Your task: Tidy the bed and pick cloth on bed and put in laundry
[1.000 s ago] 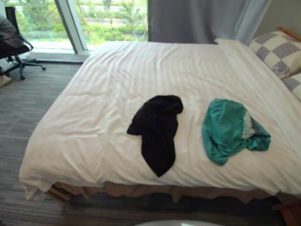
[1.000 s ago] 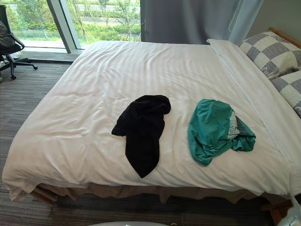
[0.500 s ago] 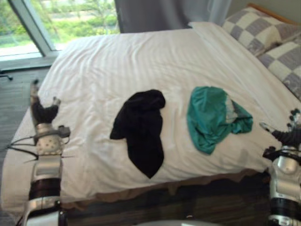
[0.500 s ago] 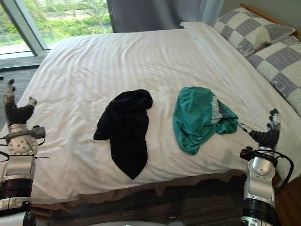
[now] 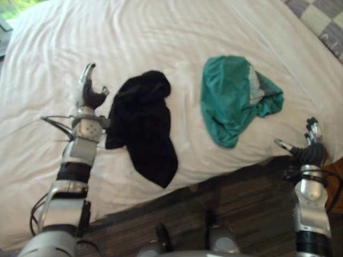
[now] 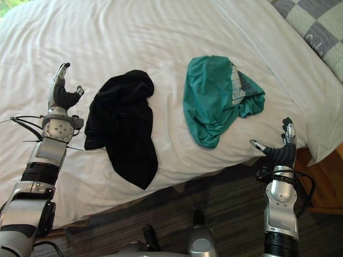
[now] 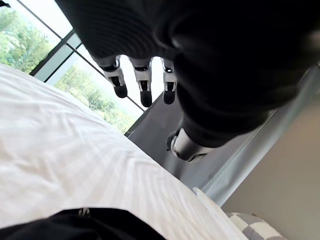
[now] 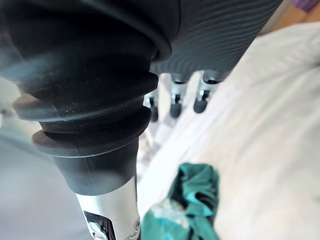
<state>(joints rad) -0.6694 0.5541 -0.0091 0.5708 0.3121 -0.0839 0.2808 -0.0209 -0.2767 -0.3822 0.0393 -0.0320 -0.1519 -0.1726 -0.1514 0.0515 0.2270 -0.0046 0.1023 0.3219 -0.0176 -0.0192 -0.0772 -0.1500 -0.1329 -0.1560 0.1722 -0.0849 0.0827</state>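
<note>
On white duvet (image 6: 161, 37) of bed, near front edge: black garment (image 6: 123, 126) crumpled, teal garment (image 6: 214, 99) bunched to its right, apart. Both soft, light, floppy; prob. best pinched at thickest fold. Left hand (image 6: 60, 91) just beside black one, fingers relaxed, empty. Right hand (image 6: 280, 150) at bed's front edge, fingers spread, empty.

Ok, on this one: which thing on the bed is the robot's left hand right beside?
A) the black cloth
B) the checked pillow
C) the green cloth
A: the left hand is raised, open and holding nothing, just beside the black cloth. The green cloth lies further over, towards the open right hand at the bed's edge.
</note>
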